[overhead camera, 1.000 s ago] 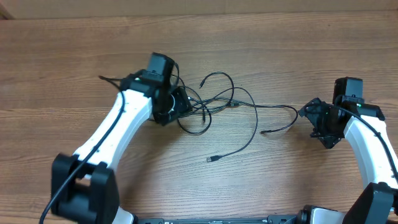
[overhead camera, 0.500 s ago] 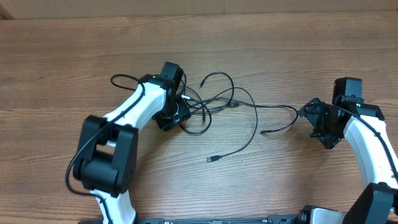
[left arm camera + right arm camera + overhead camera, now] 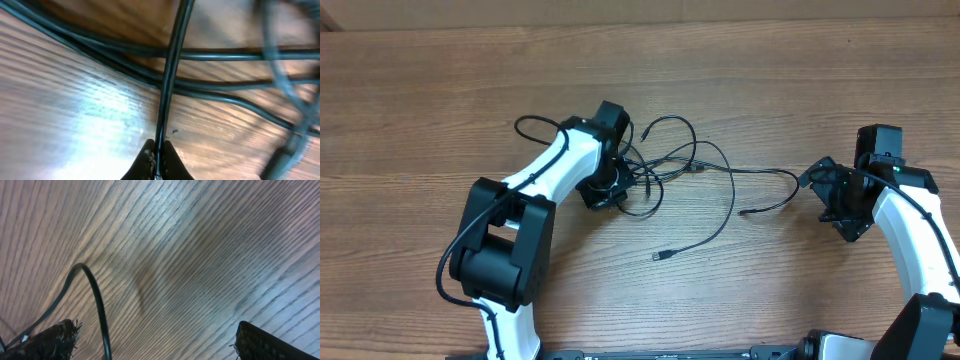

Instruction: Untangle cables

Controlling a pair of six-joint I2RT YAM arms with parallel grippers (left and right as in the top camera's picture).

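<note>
Thin black cables point(image 3: 670, 160) lie tangled in loose loops at the table's middle. One strand ends in a silver-tipped plug point(image 3: 660, 257), and another runs right to a small plug point(image 3: 744, 212). My left gripper point(image 3: 610, 188) sits at the tangle's left edge. In the left wrist view my left gripper point(image 3: 158, 156) is shut on a single cable point(image 3: 170, 75) that runs straight up across other strands. My right gripper point(image 3: 823, 190) stands wide open at the right. Inside its jaws, close to the left finger point(image 3: 52, 340), arches a cable loop point(image 3: 95, 297).
The wooden table point(image 3: 770, 70) stretches on all sides. The left arm's own thicker black wire point(image 3: 532, 122) loops behind its wrist. Both white arms reach in from the near edge.
My left gripper has come down at the tangle's edge and shut on one cable. The right arm has stayed where it was, its jaws spreading slightly wider.
</note>
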